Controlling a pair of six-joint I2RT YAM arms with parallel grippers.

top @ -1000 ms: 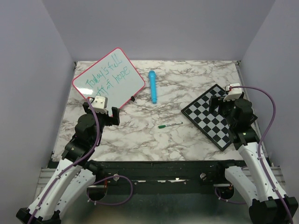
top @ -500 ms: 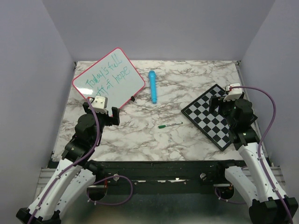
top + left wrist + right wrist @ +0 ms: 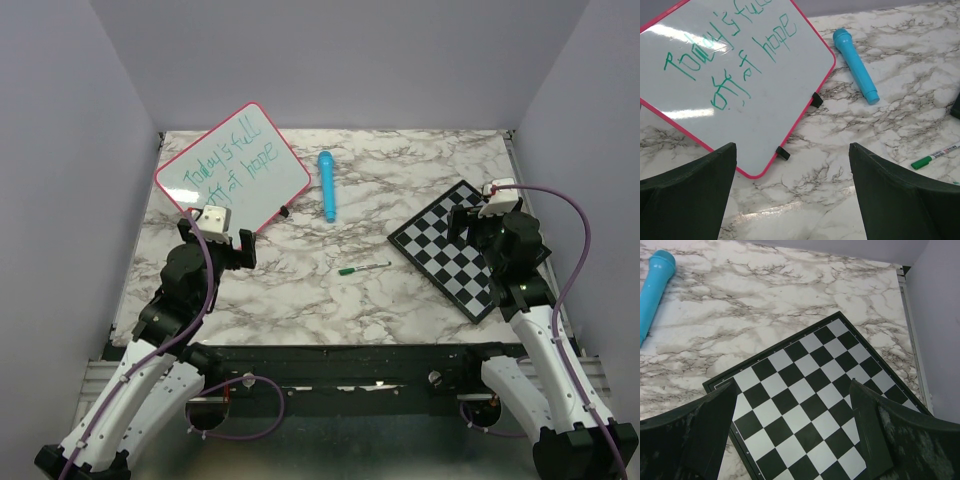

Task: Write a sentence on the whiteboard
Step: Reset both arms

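Observation:
The whiteboard (image 3: 262, 196) (image 3: 765, 115), white with a pink-red rim, lies tilted at the back left of the marble table. The sentence (image 3: 228, 160) (image 3: 775, 39) is on it in green handwriting, in two lines. A thin green-capped marker (image 3: 362, 269) (image 3: 936, 156) lies on the table's middle, touched by neither gripper. My left gripper (image 3: 217, 238) (image 3: 792, 150) hangs open just in front of the whiteboard's near corner, nothing between its fingers. My right gripper (image 3: 480, 215) (image 3: 792, 387) stands open above the chessboard, empty too.
A fat blue cylinder (image 3: 327, 186) (image 3: 856, 72) (image 3: 652, 280) lies right of the whiteboard. The black-and-white chessboard (image 3: 450, 255) (image 3: 810, 390) lies angled at the right. Grey walls close in the table on three sides.

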